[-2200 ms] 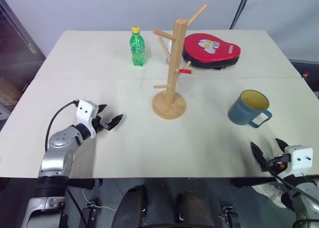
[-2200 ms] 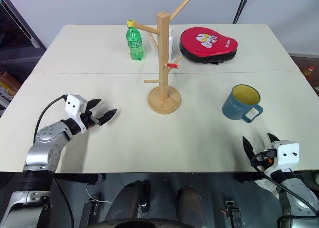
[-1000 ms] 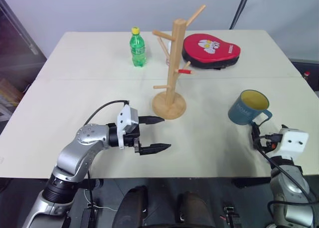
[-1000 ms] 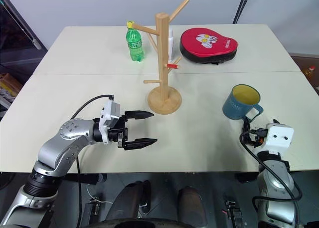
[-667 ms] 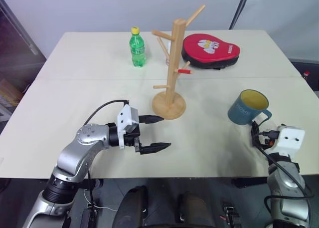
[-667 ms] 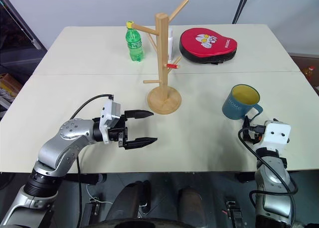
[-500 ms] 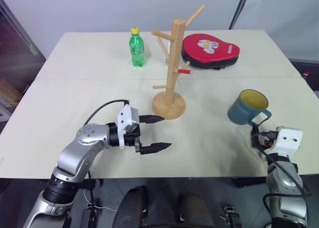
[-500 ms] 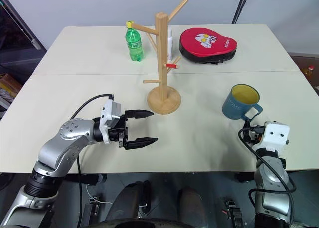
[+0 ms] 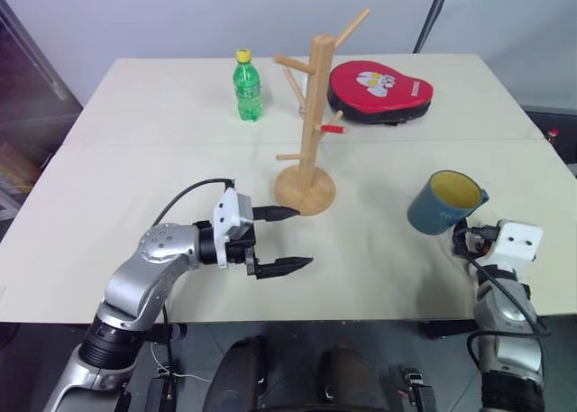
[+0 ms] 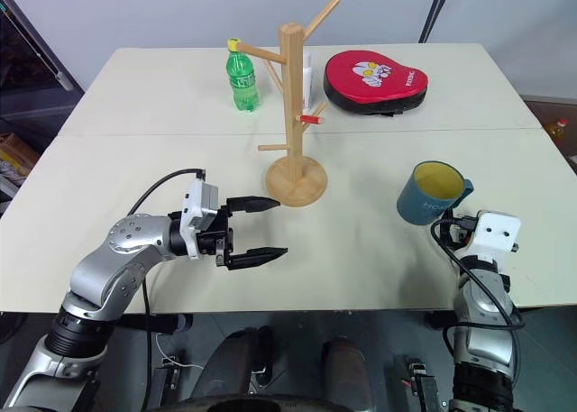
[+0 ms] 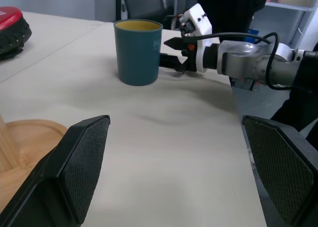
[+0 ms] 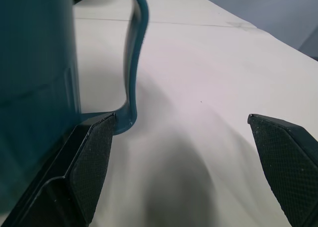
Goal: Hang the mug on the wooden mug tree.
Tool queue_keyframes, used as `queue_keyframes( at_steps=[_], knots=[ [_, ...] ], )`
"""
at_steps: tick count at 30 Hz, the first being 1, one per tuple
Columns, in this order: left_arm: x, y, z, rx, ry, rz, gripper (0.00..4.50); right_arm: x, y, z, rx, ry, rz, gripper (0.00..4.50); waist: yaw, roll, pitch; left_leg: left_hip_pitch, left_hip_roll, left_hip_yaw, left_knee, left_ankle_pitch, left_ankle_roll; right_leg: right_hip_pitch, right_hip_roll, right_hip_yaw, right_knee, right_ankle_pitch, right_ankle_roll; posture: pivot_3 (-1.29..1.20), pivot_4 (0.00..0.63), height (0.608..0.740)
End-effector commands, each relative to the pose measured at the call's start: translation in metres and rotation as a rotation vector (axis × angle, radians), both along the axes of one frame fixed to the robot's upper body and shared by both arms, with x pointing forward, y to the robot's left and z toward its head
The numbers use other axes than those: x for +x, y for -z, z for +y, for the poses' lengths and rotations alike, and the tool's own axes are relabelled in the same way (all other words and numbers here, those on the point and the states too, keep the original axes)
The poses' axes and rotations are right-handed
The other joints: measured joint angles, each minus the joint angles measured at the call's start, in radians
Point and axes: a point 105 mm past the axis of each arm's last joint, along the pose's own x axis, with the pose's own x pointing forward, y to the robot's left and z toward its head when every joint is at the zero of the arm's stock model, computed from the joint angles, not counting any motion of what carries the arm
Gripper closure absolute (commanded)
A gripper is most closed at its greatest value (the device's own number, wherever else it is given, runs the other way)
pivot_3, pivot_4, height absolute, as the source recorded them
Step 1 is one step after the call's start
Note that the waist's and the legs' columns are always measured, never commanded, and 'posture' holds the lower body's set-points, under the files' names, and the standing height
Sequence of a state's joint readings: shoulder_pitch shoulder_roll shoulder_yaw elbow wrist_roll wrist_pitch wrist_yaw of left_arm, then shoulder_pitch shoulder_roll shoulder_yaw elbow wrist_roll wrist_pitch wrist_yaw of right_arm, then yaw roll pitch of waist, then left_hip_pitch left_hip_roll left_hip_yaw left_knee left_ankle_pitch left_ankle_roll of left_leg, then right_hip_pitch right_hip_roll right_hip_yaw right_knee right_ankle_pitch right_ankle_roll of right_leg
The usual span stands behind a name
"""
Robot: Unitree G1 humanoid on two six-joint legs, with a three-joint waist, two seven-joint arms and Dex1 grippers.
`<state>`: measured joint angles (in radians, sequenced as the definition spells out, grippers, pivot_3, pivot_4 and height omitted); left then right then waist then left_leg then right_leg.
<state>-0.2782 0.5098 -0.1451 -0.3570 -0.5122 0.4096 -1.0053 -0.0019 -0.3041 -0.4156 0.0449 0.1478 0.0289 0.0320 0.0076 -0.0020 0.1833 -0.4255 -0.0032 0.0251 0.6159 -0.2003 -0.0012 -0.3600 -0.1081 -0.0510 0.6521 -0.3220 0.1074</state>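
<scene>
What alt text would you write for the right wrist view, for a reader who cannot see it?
The right gripper is open on the pale table, one finger against the loop handle of the mug, which stands close on one side.

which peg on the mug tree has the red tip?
The short middle-height peg on the wooden mug tree, pointing right. The other pegs are plain wood.

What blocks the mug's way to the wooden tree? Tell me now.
Nothing visible. Bare table lies between the mug and the wooden tree. The left claw hovers open near the tree's base, off to the side of that path.
</scene>
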Motion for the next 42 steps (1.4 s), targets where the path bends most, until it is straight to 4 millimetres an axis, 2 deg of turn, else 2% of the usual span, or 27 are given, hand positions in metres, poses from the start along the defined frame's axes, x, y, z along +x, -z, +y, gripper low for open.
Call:
queue_keyframes(
  at_steps=[1,11,17,32,42],
  knots=[
    [-0.005,-0.008,-0.003,-0.016,0.019,-0.044,0.00,0.001,-0.012,-0.004,-0.037,-0.003,-0.041,0.10,0.000,0.000,0.000,0.000,0.000,0.000,0.000,0.000,0.000,0.000,0.000,0.000,0.000,0.000,0.000,0.00,0.150,0.740],
    [-0.005,-0.007,-0.001,-0.014,0.013,-0.046,0.00,-0.014,-0.018,0.000,-0.069,-0.071,-0.050,0.10,0.001,0.000,0.000,0.000,0.000,0.000,0.000,0.000,0.000,0.000,0.000,0.000,0.000,0.000,0.000,0.00,0.150,0.740],
    [-0.006,-0.006,-0.002,-0.015,0.019,-0.045,0.00,-0.020,-0.020,0.013,-0.077,-0.136,-0.051,0.10,-0.002,0.000,0.000,0.000,0.000,0.000,0.000,0.000,0.000,0.000,0.000,0.000,0.000,0.000,0.000,0.00,0.150,0.740],
    [-0.005,-0.006,-0.002,-0.008,0.033,-0.046,0.00,-0.019,-0.019,0.046,-0.111,-0.268,-0.039,0.10,-0.001,0.000,0.000,0.000,0.000,0.000,0.000,0.000,0.000,0.000,0.000,0.001,0.000,0.000,0.000,0.00,0.150,0.740],
    [-0.005,-0.007,-0.002,-0.007,0.033,-0.049,0.00,-0.022,-0.020,0.027,-0.105,-0.202,-0.046,0.10,0.002,0.000,0.000,0.000,0.000,0.000,0.000,0.000,0.000,0.000,0.000,0.001,0.000,0.000,0.000,0.00,0.150,0.740]
  ],
)
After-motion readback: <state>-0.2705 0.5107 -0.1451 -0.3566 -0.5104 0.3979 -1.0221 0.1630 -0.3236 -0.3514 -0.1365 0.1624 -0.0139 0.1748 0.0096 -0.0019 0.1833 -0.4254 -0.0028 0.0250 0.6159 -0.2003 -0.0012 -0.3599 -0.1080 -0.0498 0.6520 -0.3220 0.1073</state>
